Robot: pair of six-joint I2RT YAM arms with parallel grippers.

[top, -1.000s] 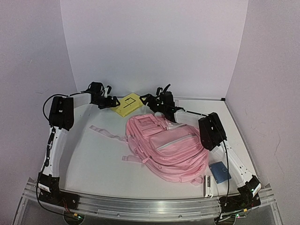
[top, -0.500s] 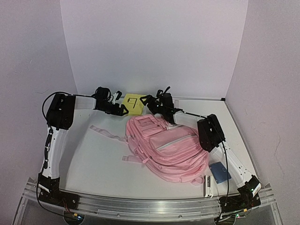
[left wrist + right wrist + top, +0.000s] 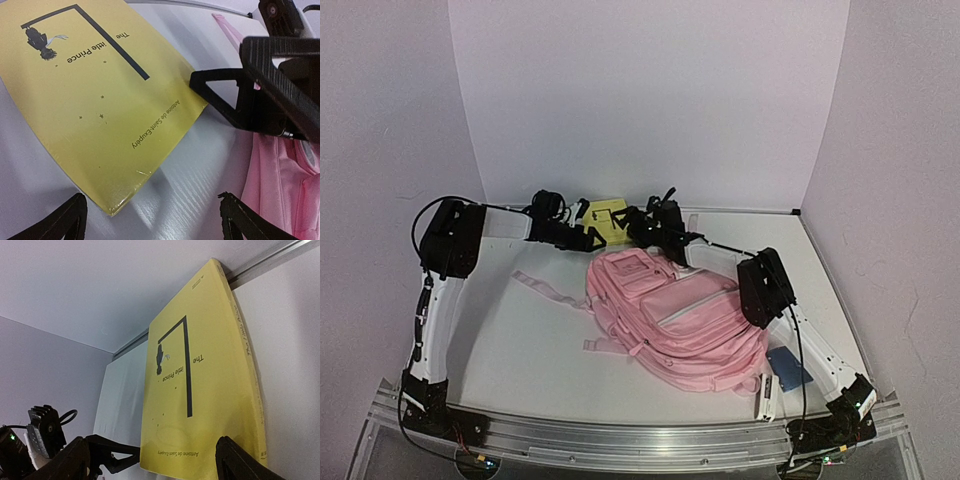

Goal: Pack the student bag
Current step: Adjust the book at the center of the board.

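The pink student bag [image 3: 675, 315] lies flat in the middle of the table, straps trailing left; its edge shows in the left wrist view [image 3: 285, 190]. A yellow book, "The Little Prince" [image 3: 605, 215], lies by the back wall, also seen in the left wrist view [image 3: 95, 95] and the right wrist view [image 3: 200, 400]. My left gripper [image 3: 590, 240] [image 3: 152, 222] is open and empty, just short of the book's near corner. My right gripper [image 3: 630, 225] [image 3: 155, 465] is open and empty at the book's right edge, above the bag's top end.
A blue flat item [image 3: 787, 368] and a white item [image 3: 763, 395] lie by the right arm's base at the front right. The back wall's rail [image 3: 260, 265] runs right behind the book. The two grippers are close together over the book.
My left gripper has moved right to the book's near corner. The book has slid a little right and back toward the wall. The right gripper has shifted slightly left.
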